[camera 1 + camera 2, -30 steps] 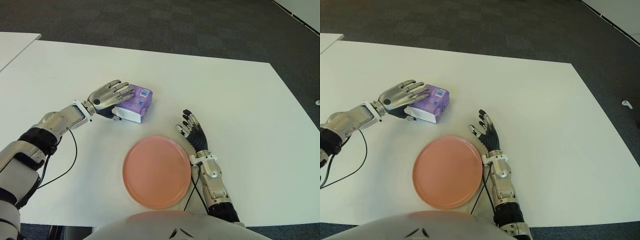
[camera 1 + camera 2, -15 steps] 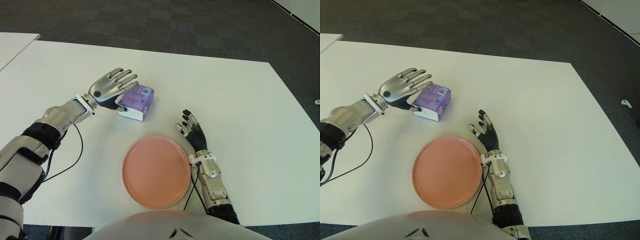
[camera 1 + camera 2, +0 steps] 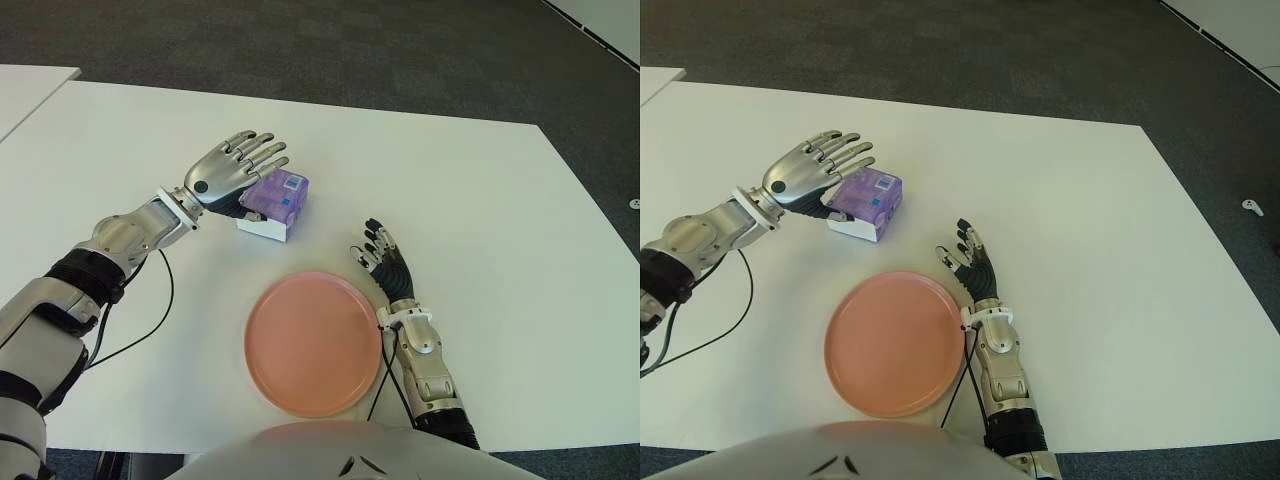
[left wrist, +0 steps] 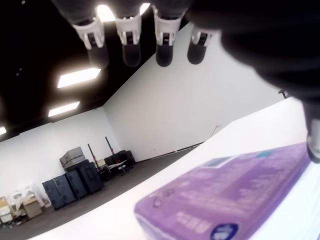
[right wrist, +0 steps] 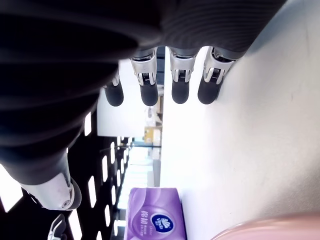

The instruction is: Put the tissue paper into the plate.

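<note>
L hand raised, fingers spread, grasping nothing; hovering over purple tissue pack, which lies on white table just beneath palm, not in pink plate. Plate nearer robot than L hand. R hand just beside plate's right edge, fingers extended, empty.

The left robot hand reaches forward from the left side on an extended arm, palm turned down and all fingers stretched out and spread, grasping nothing. The right robot hand shows nearer the body on the right, forearm pointing forward, its fingers straight and slightly fanned, likewise holding nothing.
</note>
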You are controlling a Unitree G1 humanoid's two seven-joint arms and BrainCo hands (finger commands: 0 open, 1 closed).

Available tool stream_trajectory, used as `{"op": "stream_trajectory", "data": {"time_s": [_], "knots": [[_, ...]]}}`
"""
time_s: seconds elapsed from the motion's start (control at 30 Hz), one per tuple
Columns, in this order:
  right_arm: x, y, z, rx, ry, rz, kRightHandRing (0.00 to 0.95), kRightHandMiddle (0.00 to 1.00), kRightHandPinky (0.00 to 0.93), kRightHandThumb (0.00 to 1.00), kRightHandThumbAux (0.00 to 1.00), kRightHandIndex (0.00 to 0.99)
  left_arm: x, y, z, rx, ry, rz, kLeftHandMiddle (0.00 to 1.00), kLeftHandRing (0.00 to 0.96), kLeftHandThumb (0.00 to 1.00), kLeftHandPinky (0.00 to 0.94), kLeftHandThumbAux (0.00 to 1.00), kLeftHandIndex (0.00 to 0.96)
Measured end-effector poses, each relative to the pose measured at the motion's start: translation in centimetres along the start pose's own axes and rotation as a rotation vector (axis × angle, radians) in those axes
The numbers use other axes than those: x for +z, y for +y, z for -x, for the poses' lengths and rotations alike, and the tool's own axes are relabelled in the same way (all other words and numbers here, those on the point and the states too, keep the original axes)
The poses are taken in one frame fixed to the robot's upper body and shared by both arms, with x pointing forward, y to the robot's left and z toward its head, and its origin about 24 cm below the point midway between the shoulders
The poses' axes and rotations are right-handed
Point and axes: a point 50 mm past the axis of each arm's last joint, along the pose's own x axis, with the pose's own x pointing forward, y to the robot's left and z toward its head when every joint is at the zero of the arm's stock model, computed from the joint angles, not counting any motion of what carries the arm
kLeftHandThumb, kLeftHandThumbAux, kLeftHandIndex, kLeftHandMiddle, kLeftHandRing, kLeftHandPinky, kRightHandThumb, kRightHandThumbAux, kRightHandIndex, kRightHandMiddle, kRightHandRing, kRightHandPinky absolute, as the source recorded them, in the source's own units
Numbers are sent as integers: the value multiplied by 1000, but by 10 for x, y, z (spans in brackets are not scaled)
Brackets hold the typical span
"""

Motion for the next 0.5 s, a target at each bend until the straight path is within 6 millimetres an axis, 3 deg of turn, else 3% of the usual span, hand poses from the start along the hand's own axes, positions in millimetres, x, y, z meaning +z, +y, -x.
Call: {"op": "stream_trajectory", "data": {"time_s": [0.5], "knots": [[1, -1, 1, -3, 5, 4, 5, 47, 0, 0, 651, 10, 12, 1, -5, -21, -35, 114, 0, 0, 24, 0, 433, 0]]}}
